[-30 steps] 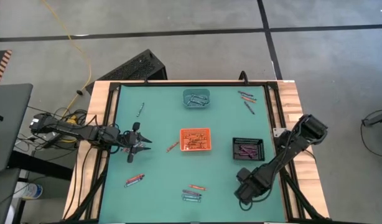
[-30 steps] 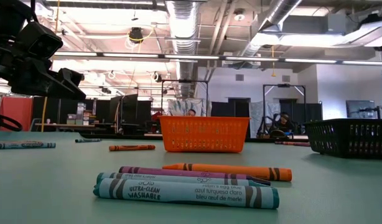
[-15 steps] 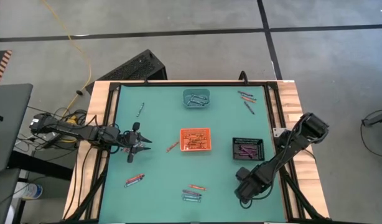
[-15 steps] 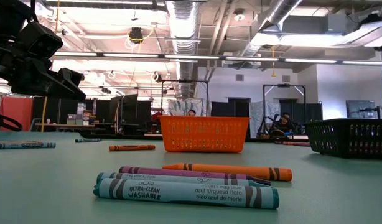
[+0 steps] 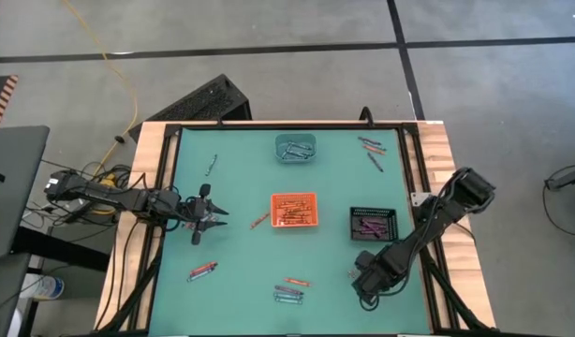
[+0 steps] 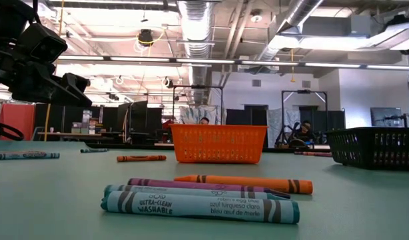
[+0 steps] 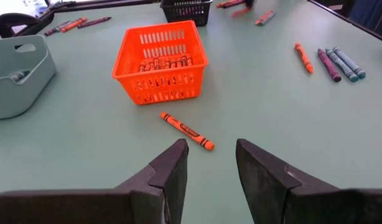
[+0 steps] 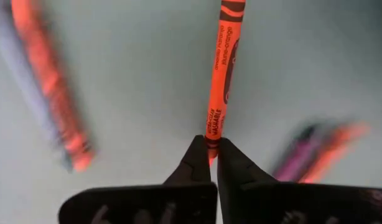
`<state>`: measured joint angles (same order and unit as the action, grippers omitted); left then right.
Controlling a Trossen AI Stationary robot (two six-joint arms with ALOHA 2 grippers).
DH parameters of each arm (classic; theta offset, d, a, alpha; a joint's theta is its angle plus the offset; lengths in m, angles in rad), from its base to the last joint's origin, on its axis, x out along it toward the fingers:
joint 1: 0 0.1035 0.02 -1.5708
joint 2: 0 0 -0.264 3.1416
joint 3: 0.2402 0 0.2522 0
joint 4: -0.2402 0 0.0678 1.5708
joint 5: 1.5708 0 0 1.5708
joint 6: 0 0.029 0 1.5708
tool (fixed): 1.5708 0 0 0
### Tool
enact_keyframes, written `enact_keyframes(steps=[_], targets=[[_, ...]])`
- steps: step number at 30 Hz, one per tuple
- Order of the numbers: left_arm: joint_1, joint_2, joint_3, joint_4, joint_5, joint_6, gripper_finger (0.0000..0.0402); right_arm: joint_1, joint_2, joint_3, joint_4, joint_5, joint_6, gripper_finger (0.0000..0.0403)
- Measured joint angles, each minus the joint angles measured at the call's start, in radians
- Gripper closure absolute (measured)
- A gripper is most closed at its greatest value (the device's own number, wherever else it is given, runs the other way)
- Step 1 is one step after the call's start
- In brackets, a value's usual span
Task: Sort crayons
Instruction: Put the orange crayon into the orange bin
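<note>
Right gripper (image 8: 213, 148): your fingers pinch an orange crayon (image 8: 222, 68) at its end, near the desk (image 5: 241, 197) front.
Left gripper (image 7: 209, 163): fingers apart, empty, facing the orange tray (image 7: 160, 62).

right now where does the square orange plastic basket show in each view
High view: square orange plastic basket at the table's middle.
Low view: centre, far back.
Left wrist view: upper middle, beyond the left claw.
Right wrist view: not in it.
Shared landmark: lone orange crayon beside it.
</note>
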<state>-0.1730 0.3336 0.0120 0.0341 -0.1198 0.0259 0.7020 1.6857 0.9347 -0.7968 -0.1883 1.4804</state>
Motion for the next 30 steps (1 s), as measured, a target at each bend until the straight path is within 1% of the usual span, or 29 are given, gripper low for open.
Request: enact_keyframes(steps=[3, 7, 8, 11, 13, 15, 18, 21, 26, 30], targets=[[0.0, 0.0, 0.0, 0.0, 0.0, 0.0, 0.0274, -0.038, -0.065, 0.009, -0.073, 0.042, -0.012, 0.0398], [0.0, 0.0, 0.0, 0.0, 0.0, 0.0, 0.0274, -0.077, -0.145, 0.047, -0.129, 0.171, -0.043, 0.04], [0.0, 0.0, 0.0, 0.0, 0.0, 0.0, 0.0274, -0.087, -0.162, 0.059, -0.115, 0.22, -0.074, 0.04], [0.0, 0.0, 0.0, 0.0, 0.0, 0.0, 0.0274, -0.127, -0.187, 0.1, 0.008, 0.375, -0.207, 0.04], [0.0, 0.0, 0.0, 0.0, 0.0, 0.0, 0.0274, -0.161, -0.182, 0.117, 0.08, 0.447, -0.294, 0.04], [0.0, 0.0, 0.0, 0.0, 0.0, 0.0, 0.0274, -0.206, -0.16, 0.143, 0.151, 0.495, -0.368, 0.0401], [0.0, 0.0, 0.0, 0.0, 0.0, 0.0, 0.0274, -0.29, -0.097, 0.182, 0.232, 0.525, -0.495, 0.0401], [0.0, 0.0, 0.0, 0.0, 0.0, 0.0, 0.0274, -0.368, -0.007, 0.229, 0.269, 0.526, -0.625, 0.0401], [0.0, 0.0, 0.0, 0.0, 0.0, 0.0, 0.0274, -0.464, 0.123, 0.337, 0.231, 0.526, -0.779, 0.0401], [0.0, 0.0, 0.0, 0.0, 0.0, 0.0, 0.0274, -0.513, 0.171, 0.43, 0.16, 0.531, -0.876, 0.0401]])
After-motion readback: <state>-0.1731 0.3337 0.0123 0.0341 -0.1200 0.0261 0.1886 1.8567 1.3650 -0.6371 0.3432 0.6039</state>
